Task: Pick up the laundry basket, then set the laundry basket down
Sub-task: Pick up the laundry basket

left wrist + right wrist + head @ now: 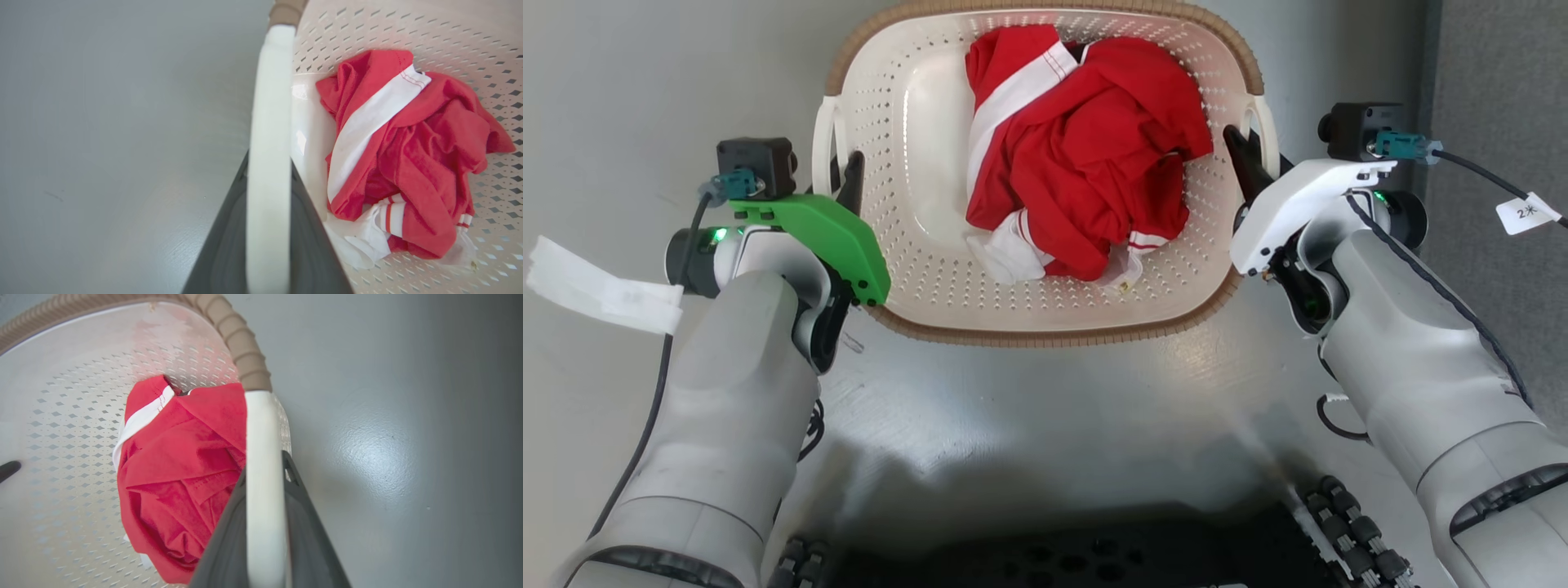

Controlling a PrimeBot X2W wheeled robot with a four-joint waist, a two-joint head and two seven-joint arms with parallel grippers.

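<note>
The laundry basket (pixel 915 261), cream-white and perforated with a brown woven-look rim, lies in the upper middle of the head view on a grey floor; whether it is lifted I cannot tell. A crumpled red and white garment (pixel 1086 155) fills its right half. My left gripper (pixel 843 175) is shut on the basket's left loop handle (pixel 269 102), the white bar running between the dark fingers (pixel 220 253). My right gripper (pixel 1250 163) is shut on the right loop handle (pixel 261 428) in the same way, between its dark fingers (pixel 310 539).
The grey floor (pixel 1045 425) spreads on all sides of the basket. My dark base (pixel 1094 555) sits at the bottom edge of the head view. A darker grey panel (pixel 1503 82) stands at the far right. Cables with white tags (pixel 1527 214) hang from both wrists.
</note>
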